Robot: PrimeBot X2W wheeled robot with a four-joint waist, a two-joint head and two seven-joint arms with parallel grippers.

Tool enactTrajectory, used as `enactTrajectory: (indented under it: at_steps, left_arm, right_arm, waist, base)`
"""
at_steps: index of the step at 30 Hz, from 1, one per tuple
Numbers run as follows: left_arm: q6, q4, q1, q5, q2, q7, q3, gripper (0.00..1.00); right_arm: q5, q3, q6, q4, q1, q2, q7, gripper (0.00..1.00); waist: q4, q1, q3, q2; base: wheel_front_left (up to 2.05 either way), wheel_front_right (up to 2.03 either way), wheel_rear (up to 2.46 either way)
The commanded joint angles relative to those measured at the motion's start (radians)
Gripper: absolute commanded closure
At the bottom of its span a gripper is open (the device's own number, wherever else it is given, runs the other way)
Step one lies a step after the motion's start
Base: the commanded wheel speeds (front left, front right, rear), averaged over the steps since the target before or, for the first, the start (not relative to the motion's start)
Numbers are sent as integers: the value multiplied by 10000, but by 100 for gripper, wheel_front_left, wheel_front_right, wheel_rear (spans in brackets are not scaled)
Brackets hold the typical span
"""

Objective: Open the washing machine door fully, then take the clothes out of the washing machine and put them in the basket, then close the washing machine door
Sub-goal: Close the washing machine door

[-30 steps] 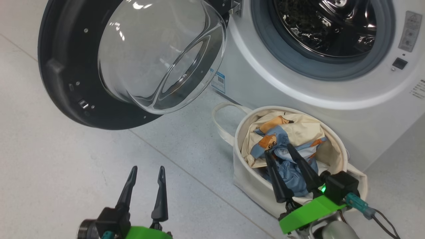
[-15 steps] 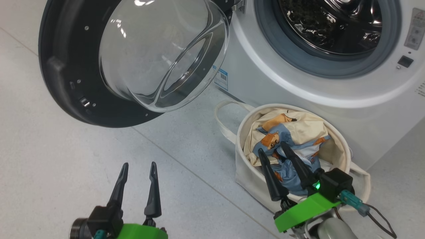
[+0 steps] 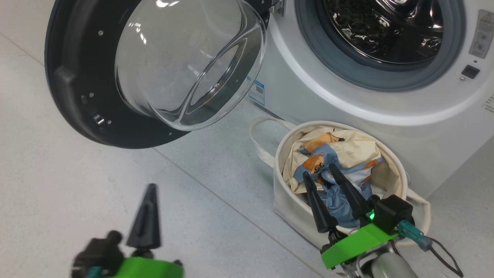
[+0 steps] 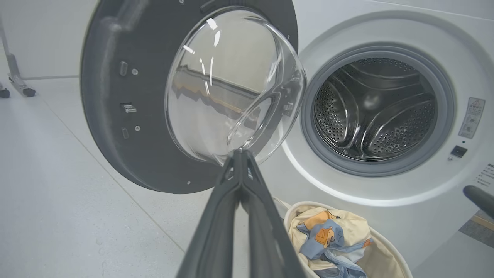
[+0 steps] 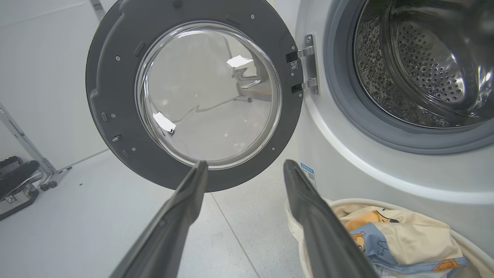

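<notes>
The washing machine door (image 3: 77, 85) (image 4: 115, 116) (image 5: 115, 96) hangs wide open to the left of the white washing machine (image 3: 347, 112) (image 4: 386, 189). Its steel drum (image 4: 370, 112) (image 5: 424, 65) shows no fabric. The clothes (image 3: 335, 158) (image 4: 328, 239) (image 5: 389, 235), light blue with bears and cream lining, lie in the cream basket (image 3: 293, 212) on the floor in front of the machine. My left gripper (image 3: 151, 189) (image 4: 240, 152) is shut on nothing, well above the floor left of the basket. Over the basket's near rim my right gripper (image 3: 319, 172) (image 5: 245, 166) stands open and empty.
Pale tiled floor (image 3: 77, 193) spreads left of the machine and under the door. A metal frame leg on castors (image 4: 15, 77) stands far left, and dark equipment (image 5: 19, 181) sits at the left in the right wrist view. The basket's looped handle (image 3: 258, 135) sticks out toward the door.
My left gripper has shut, its two fingers now together, and it has shifted slightly left. The right gripper has stayed over the basket, still open.
</notes>
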Motion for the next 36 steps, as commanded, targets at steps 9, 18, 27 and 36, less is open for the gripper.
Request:
enactTrajectory:
  at_steps: [9, 18, 27, 36]
  left_arm:
    - [-1801, -1843, 55, -949, 253, -118, 3673, 100]
    - [-2483, -1477, -987, -5984, 3887, 669, 5233, 100]
    - [-2487, 1250, -2764, -10779, 7230, 2825, 5967, 100]
    - [-2488, 4096, -5174, -11976, 8439, 4268, 5585, 100]
  right_arm:
    - [-175, -43, 4, -348, -247, 32, -124, 0]
    - [-500, -78, 4, -488, -499, 32, -124, 0]
    - [-1069, -116, 4, -482, -955, 32, -124, 0]
    - [-1472, -59, 4, -492, -1296, 32, -124, 0]
  waist:
    - [64, 0, 263, 0]
    - [-256, 0, 1046, 0]
    - [-880, 0, 1881, 0]
    - [-1508, 0, 2626, 0]
  base:
    - [0, 0, 0]
    - [0, 0, 0]
    - [0, 0, 0]
    - [0, 0, 0]
